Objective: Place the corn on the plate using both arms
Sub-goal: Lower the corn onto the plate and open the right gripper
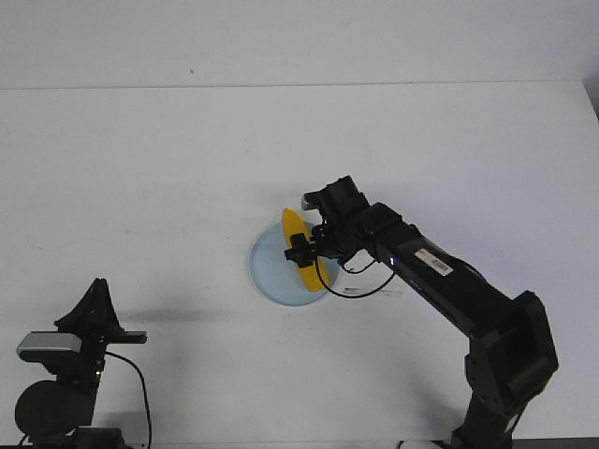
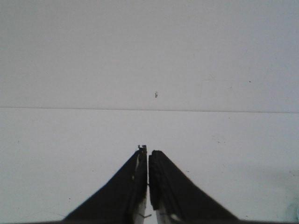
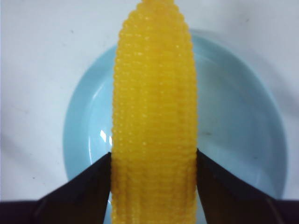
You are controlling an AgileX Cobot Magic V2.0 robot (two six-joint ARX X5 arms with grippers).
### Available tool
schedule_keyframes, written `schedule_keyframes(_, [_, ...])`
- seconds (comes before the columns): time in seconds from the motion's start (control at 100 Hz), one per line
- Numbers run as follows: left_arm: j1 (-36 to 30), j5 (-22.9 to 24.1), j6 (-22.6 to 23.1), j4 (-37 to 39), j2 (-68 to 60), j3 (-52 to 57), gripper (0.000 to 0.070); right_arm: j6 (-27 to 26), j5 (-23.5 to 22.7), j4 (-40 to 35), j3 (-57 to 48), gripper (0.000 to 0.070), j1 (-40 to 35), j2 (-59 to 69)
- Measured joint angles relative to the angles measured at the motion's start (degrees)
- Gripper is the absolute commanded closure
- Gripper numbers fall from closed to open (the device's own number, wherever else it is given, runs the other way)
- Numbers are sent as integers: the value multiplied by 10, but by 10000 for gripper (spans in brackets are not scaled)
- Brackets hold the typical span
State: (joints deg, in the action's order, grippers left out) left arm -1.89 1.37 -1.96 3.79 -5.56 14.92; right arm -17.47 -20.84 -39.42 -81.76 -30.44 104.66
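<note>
The yellow-orange corn point(image 1: 297, 239) is gripped by my right gripper point(image 1: 305, 251) over the pale light-blue plate point(image 1: 273, 271) near the table's middle. In the right wrist view the corn point(image 3: 154, 107) runs lengthwise between the black fingers point(image 3: 91, 184), which press on both its sides, with the plate point(image 3: 233, 135) beneath it. Whether the corn touches the plate I cannot tell. My left gripper point(image 1: 96, 307) rests at the near left corner, far from the plate. In the left wrist view the left gripper point(image 2: 148, 156) is shut and empty over bare white table.
The white table point(image 1: 140, 168) spreads around the plate. A black cable loop point(image 1: 360, 285) hangs from the right arm just right of the plate. The table's far edge point(image 2: 149, 110) shows as a line in the left wrist view.
</note>
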Motion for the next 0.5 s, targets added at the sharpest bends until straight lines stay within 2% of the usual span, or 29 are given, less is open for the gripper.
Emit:
schedule_keyframes(0.39, [0, 0, 1, 0, 0, 0, 699, -4, 0, 0, 1, 391, -23, 31])
schedule_keyframes(0.43, [0, 0, 1, 0, 0, 0, 699, -4, 0, 3, 1, 353, -24, 31])
schedule_keyframes(0.5, [0, 0, 1, 0, 0, 0, 699, -4, 0, 5, 1, 226, -25, 31])
